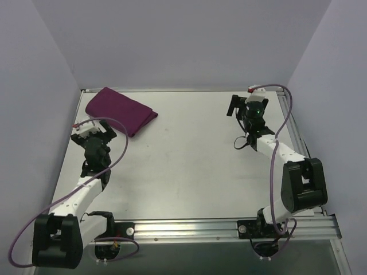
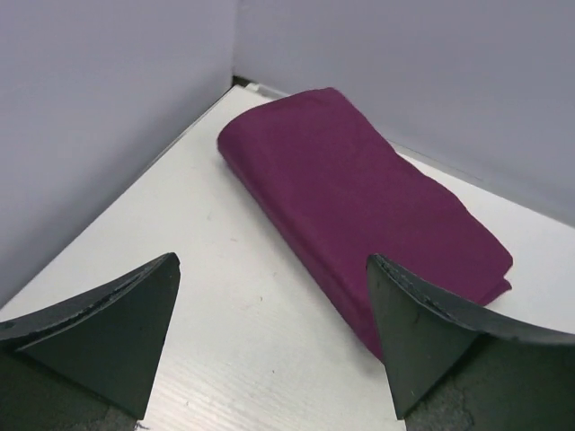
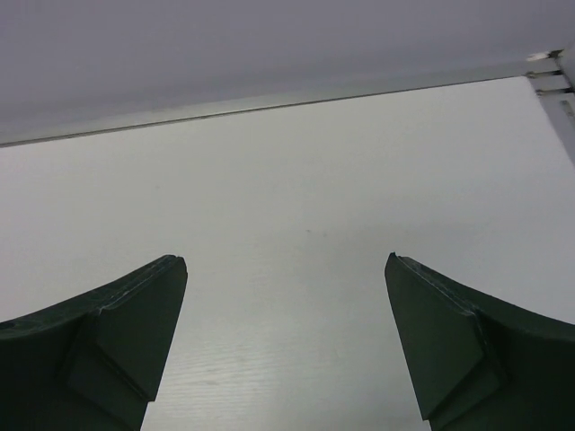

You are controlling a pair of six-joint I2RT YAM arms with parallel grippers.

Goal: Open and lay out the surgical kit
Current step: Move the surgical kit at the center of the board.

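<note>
Only one folded cloth wrap (image 1: 121,110); left claw (image 2: 274,262) and right claw (image 3: 286,260) both gaping, empty.

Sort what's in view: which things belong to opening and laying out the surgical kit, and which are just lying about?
Belongs to the job:
- magenta cloth wrap, folded shut, far left of the table
- left gripper, open, facing the wrap, not touching
- right gripper, open, over bare table

Lying about:
- nothing loose shows; only the table and the walls
</note>
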